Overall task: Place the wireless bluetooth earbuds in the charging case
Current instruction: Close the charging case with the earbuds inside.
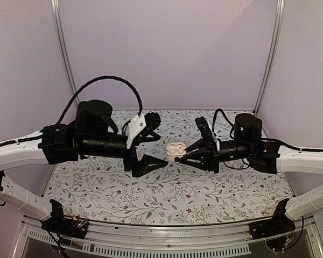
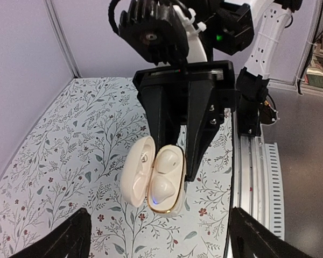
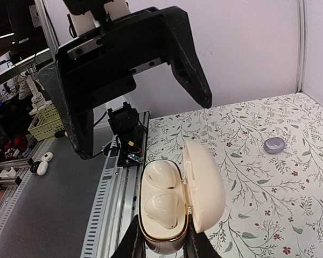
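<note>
The cream charging case (image 1: 176,151) hangs above the table's middle, its lid (image 2: 135,172) swung open. My right gripper (image 3: 164,244) is shut on the case's (image 3: 161,231) gold-rimmed base from both sides. Two cream earbuds lie in its wells, one (image 3: 160,174) at the far end, the other (image 3: 162,207) nearer my right wrist. A blue light glows at the case's (image 2: 164,185) lower rim. My left gripper (image 2: 159,242) stands wide open just left of the case, its fingertips (image 2: 64,239) well apart, holding nothing.
A small grey round object (image 3: 274,144) lies on the floral tablecloth (image 2: 70,156) by the wall. A metal rail (image 2: 253,166) runs along the table's near edge. Beyond the rail, off the table, stands a green basket (image 3: 46,121).
</note>
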`<state>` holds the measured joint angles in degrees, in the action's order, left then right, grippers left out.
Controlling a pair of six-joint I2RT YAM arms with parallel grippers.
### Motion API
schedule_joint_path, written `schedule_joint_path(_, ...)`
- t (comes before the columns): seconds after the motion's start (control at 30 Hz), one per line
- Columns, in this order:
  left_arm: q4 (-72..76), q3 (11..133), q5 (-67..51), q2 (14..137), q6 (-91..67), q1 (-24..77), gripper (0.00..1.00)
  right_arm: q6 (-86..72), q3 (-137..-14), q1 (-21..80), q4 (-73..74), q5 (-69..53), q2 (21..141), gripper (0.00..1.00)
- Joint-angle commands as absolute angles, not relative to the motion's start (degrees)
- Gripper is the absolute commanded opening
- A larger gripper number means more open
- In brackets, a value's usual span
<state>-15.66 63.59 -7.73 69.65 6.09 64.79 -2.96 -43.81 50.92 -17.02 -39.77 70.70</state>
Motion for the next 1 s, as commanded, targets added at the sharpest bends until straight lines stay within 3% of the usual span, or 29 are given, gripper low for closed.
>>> schedule_joint_path(0.0,-13.84,63.76,-10.39,71.6,7.44,64.54,0.89,-2.26,-46.64,50.65,-16.57,-42.8,71.07,0.0)
schedule_joint_path(0.4,-12.84,65.1,-10.51,73.33,12.51,69.68,0.74,-3.13,-47.04,50.7,-16.48,-43.21,72.11,0.0)
schedule_joint_path(0.8,-9.07,61.52,2.6,69.47,14.44,72.86,0.7,-5.52,-47.23,49.41,-17.0,-42.97,73.82,0.0)
schedule_joint_path(0.97,-3.57,55.08,11.0,63.7,3.84,65.89,0.77,-9.3,-49.24,46.19,-14.6,-39.04,79.65,0.0)
